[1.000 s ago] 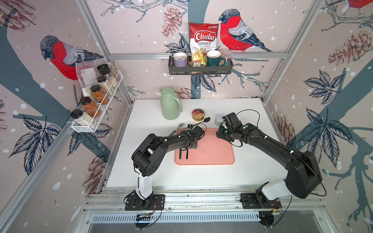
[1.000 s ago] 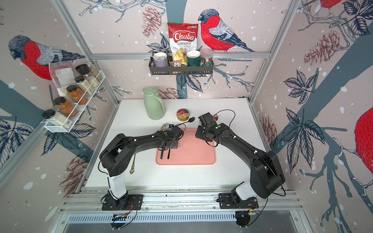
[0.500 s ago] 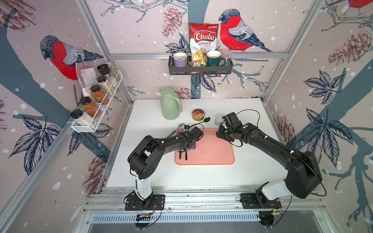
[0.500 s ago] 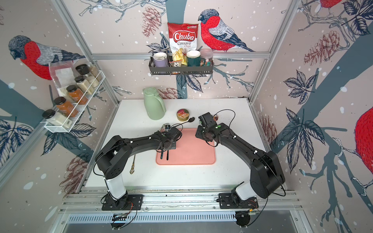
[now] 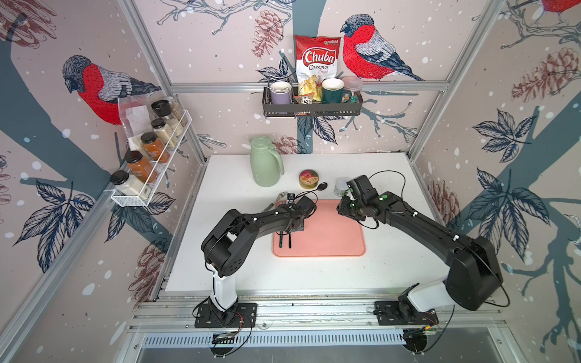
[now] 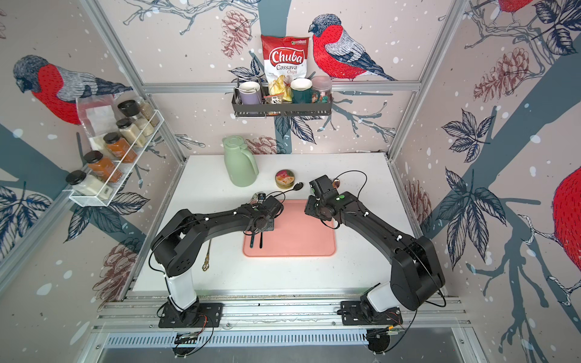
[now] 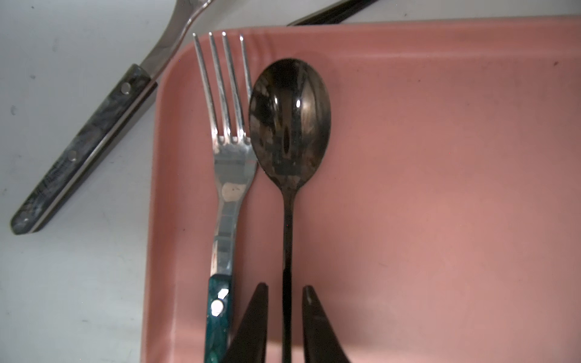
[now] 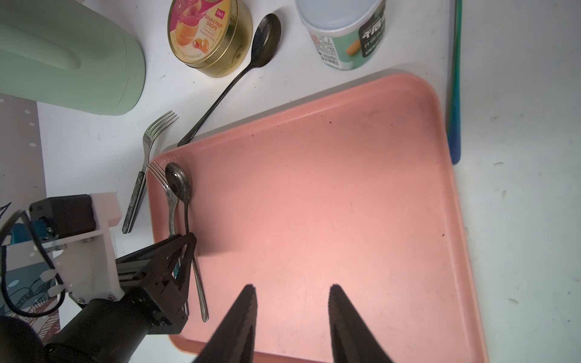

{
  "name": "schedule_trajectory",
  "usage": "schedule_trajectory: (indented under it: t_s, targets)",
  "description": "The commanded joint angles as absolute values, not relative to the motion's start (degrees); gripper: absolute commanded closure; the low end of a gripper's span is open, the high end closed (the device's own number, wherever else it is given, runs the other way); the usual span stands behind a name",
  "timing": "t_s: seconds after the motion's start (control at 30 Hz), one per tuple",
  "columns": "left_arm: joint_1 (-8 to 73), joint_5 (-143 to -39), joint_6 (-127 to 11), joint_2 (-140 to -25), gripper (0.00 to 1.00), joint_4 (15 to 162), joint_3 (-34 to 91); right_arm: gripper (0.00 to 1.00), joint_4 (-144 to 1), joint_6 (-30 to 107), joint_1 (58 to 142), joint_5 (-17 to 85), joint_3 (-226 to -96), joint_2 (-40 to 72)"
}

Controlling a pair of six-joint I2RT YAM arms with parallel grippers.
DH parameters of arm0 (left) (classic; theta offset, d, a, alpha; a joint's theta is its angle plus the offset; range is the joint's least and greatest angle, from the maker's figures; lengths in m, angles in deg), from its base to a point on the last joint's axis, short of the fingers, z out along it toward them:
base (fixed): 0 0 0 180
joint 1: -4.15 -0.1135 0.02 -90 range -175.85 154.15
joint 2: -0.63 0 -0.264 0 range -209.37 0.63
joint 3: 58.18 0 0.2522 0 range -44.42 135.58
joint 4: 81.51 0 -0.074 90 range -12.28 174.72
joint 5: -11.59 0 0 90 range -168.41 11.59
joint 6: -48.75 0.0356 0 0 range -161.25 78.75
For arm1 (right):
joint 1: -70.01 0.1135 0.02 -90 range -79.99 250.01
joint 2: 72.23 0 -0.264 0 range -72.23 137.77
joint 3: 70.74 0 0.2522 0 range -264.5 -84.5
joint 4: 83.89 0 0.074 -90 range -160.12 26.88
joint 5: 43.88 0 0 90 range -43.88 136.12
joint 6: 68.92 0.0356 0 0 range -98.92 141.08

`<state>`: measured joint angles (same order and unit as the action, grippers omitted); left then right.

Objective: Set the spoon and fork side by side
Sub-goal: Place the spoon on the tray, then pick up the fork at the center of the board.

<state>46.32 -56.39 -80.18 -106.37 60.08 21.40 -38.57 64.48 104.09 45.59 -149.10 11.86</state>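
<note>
White tabletop (image 5: 393, 176) carries a pink tray (image 7: 440, 188); at the tray's corner the green-handled fork (image 7: 231, 163) and dark spoon (image 7: 289, 116) lie parallel, heads touching or nearly so. Left claw (image 7: 286, 287) stands narrowly parted astride the spoon's handle, apparently gripping nothing; right claw (image 8: 292, 286) hangs part open and empty over the tray. Recommended: lift the left claw straight up off the tray, no sideways drift, as one finger (image 7: 251, 330) sits just beside the fork.
</note>
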Motion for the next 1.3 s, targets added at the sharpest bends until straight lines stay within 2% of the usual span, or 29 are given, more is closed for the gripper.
schedule_trajectory:
  t_s: [0.0,0.07,0.4,0.6,0.7,0.8,0.97,1.17,1.27]
  targets:
    - [46.2,-55.6,-78.7,-104.4,0.68,58.3,21.8,0.6,-38.4,64.0,104.1,45.8,-149.5,11.2]
    - [46.3,-54.8,-78.1,-102.3,0.65,56.7,23.2,0.6,-38.4,64.2,104.3,45.8,-149.7,11.0]
    - [45.1,-53.1,-74.2,-86.5,0.63,49.3,20.6,0.6,-38.0,64.4,107.0,46.1,-152.5,12.1]
    - [37.5,-53.5,-74.8,-74.9,0.63,47.1,9.8,0.6,-37.8,63.9,109.1,45.7,-155.2,14.7]
    - [31.1,-59.7,-74.7,-71.1,0.63,49.0,3.4,0.59,-38.1,63.7,109.7,45.2,-155.8,15.9]
    - [24.6,-66.8,-74.7,-70.3,0.63,51.6,-1.9,0.59,-38.3,63.1,110.1,44.5,-156.3,16.5]
    - [17.8,-66.1,-76.3,-71.8,0.63,53.4,-6.5,0.59,-38.8,62.2,110.3,43.6,-155.9,16.5]
    - [15.0,-64.0,-77.1,-73.5,0.6,54.8,-7.9,0.58,-39.5,61.6,110.0,43.2,-154.9,15.4]
    - [12.1,-66.2,-75.5,-74.5,0.58,55.0,-7.1,0.54,-39.9,61.3,110.1,43.0,-154.1,14.6]
